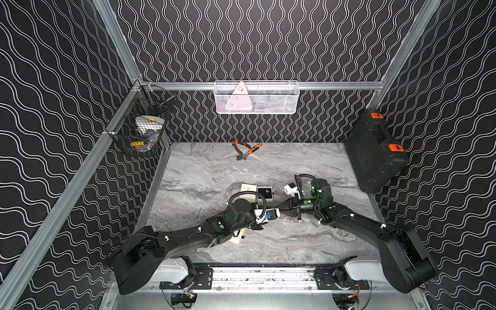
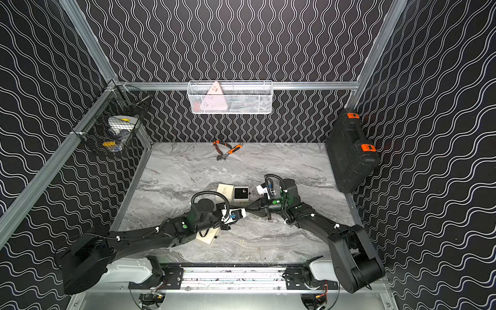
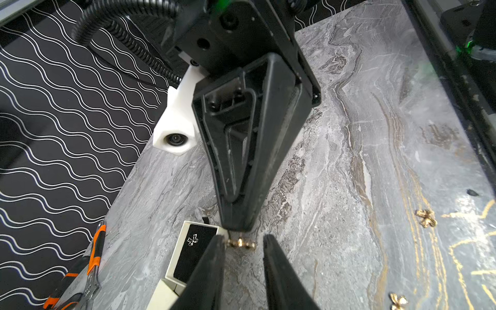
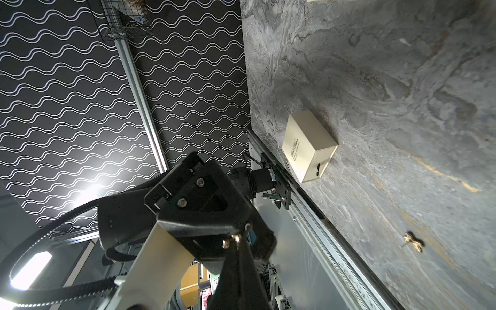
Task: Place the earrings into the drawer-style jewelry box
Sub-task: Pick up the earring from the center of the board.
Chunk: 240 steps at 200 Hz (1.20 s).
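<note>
A gold earring (image 3: 240,243) hangs in the air, pinched at the tip of my right gripper (image 4: 236,240), which is shut on it. My left gripper (image 3: 243,240) is open, its two fingers on either side of that earring; one finger (image 3: 214,249) is about at the earring's end, the other stands apart. Just beyond lies the jewelry box's open drawer (image 3: 175,257) (image 1: 265,192), with one pale earring (image 3: 192,239) on its black pad. Its cream sleeve (image 1: 247,191) sits beside it. Two more gold earrings (image 3: 426,217) (image 3: 398,302) lie loose on the marble table.
A second, closed cream box (image 1: 237,239) (image 4: 308,145) lies partly under my left arm. Orange-handled pliers and a wrench (image 1: 245,150) lie at the back. A black tool case (image 1: 375,150) leans at the right wall. A white basket (image 1: 256,98) and a black wire basket (image 1: 145,128) hang above.
</note>
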Each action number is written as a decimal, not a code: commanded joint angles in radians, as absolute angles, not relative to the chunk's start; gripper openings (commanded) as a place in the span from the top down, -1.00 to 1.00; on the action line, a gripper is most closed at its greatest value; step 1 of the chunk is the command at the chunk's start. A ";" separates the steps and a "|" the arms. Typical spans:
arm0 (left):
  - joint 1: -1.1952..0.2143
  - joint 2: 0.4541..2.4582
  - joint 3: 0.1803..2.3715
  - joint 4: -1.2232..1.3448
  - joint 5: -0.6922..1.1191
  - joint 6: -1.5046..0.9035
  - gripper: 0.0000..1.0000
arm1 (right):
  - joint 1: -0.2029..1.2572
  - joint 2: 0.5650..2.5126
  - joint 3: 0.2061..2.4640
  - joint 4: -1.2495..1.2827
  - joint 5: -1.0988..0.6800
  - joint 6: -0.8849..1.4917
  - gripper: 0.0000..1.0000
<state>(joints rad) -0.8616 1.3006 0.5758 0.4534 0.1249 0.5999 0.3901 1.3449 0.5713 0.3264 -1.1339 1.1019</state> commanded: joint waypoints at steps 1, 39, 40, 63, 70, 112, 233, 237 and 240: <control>-0.859 1.301 0.584 0.470 0.111 0.588 0.35 | 0.391 1.344 0.568 0.336 -1.129 1.091 1.00; -0.859 1.295 0.585 0.468 0.110 0.584 0.28 | 0.394 1.346 0.568 0.332 -1.127 1.085 1.00; -0.859 1.295 0.585 0.468 0.110 0.584 0.28 | 0.394 1.346 0.568 0.331 -1.126 1.085 1.00; -0.859 1.294 0.583 0.463 0.113 0.582 0.31 | 0.393 1.348 0.572 0.324 -1.123 1.080 1.00; -0.859 1.292 0.583 0.463 0.114 0.581 0.32 | 0.393 1.346 0.572 0.322 -1.122 1.078 1.00; -0.859 1.296 0.588 0.454 0.122 0.572 0.43 | 0.394 1.349 0.568 0.331 -1.121 1.084 1.00; -0.859 1.291 0.604 0.409 0.150 0.566 0.35 | 0.397 1.353 0.569 0.324 -1.115 1.078 1.00; -0.859 1.291 0.604 0.408 0.153 0.565 0.37 | 0.397 1.354 0.569 0.326 -1.115 1.079 1.00; -0.859 1.290 0.604 0.407 0.153 0.565 0.37 | 0.397 1.355 0.569 0.326 -1.115 1.080 1.00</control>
<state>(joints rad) -0.8616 1.2968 0.5941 0.4114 0.1272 0.5709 0.3965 1.3518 0.5655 0.3119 -1.1187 1.0836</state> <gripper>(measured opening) 0.324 0.049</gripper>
